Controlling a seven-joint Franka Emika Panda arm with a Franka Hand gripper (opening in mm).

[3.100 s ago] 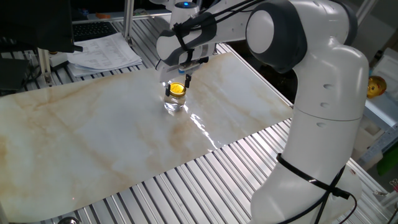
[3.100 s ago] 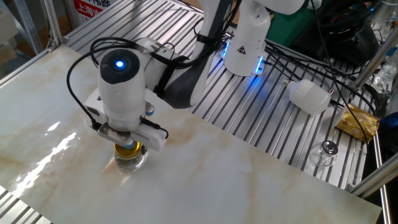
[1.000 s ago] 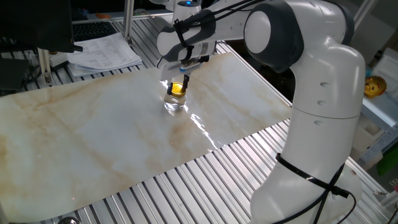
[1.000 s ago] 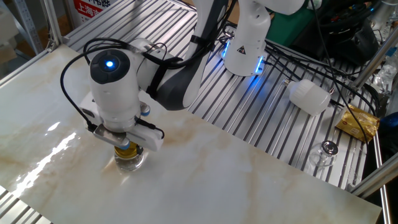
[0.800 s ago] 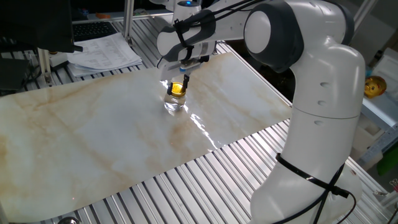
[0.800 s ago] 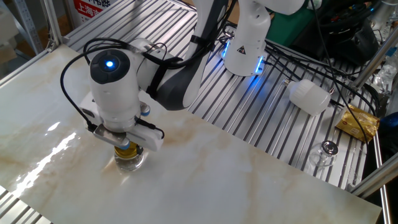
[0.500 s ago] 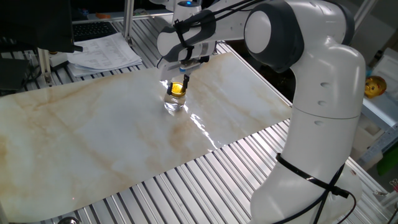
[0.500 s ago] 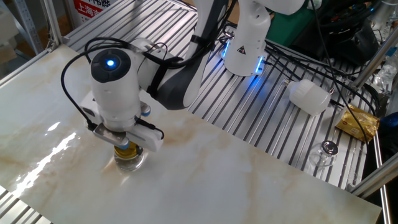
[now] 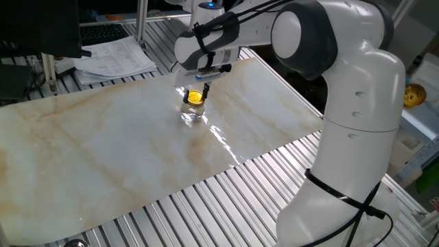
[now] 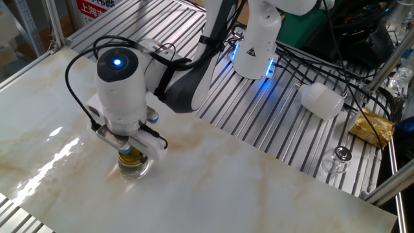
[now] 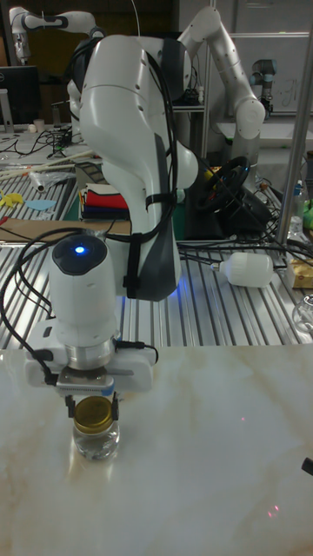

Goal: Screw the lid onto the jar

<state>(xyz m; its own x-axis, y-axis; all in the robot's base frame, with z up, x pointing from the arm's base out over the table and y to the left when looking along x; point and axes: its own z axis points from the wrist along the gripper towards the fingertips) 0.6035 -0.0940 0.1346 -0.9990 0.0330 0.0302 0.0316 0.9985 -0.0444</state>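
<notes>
The small clear glass jar [image 9: 193, 114] [image 10: 134, 169] [image 11: 96, 442] stands upright on the marble board [image 9: 103, 151]. The gold lid [image 9: 195, 97] [image 11: 94, 414] sits level on its mouth. My gripper [image 9: 196, 90] [image 10: 132, 153] [image 11: 94, 406] points straight down over the jar. Its two fingertips press the lid's rim from either side, so it is shut on the lid. In the other fixed view the hand hides most of the lid [image 10: 130, 156].
A white light bulb [image 10: 321, 99] [image 11: 252, 269] lies on the metal slats behind the board. A small glass [image 10: 337, 158] and a gold foil packet [image 10: 373, 127] are at the right. Papers [image 9: 113, 56] lie at the back left. A round gold object [image 9: 413, 95] sits on the side shelf.
The hand has barely moved, but its fingers have closed onto the lid. The jar has stayed in the same spot.
</notes>
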